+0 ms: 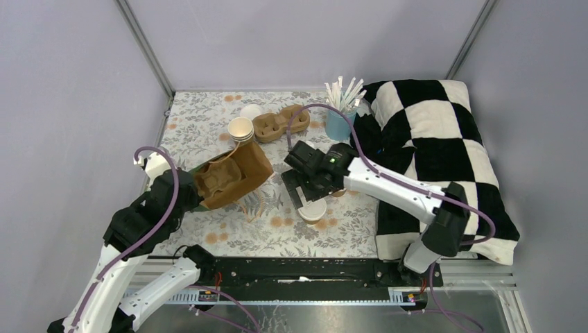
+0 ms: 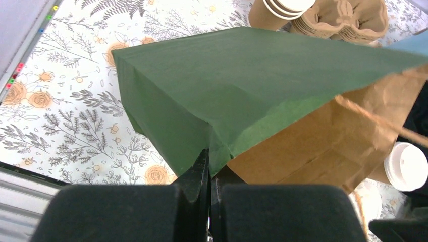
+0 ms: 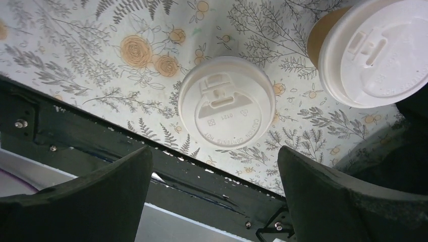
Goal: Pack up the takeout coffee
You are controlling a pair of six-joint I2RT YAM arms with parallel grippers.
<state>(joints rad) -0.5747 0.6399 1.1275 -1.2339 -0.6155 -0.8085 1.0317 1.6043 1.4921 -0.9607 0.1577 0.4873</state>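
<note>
Two takeout coffee cups stand on the floral table. In the right wrist view, one white-lidded cup (image 3: 227,101) is just ahead of my open right gripper (image 3: 214,194), untouched, and the other cup (image 3: 373,50) stands up and to the right. From above, the right gripper (image 1: 303,196) hovers at the near cup (image 1: 313,210), its fingers apart and empty. My left gripper (image 2: 208,164) is shut on the edge of a paper bag (image 2: 227,85), green outside and brown inside. The bag (image 1: 236,173) lies on its side with its mouth toward the cups.
A moulded-pulp carrier (image 1: 216,180) sits inside the bag. Behind it are a stack of open paper cups (image 1: 240,130), a pile of pulp carriers (image 1: 281,123), a loose white lid (image 1: 251,111) and a blue cup of straws (image 1: 340,119). A black-and-white checked cushion (image 1: 437,146) fills the right side.
</note>
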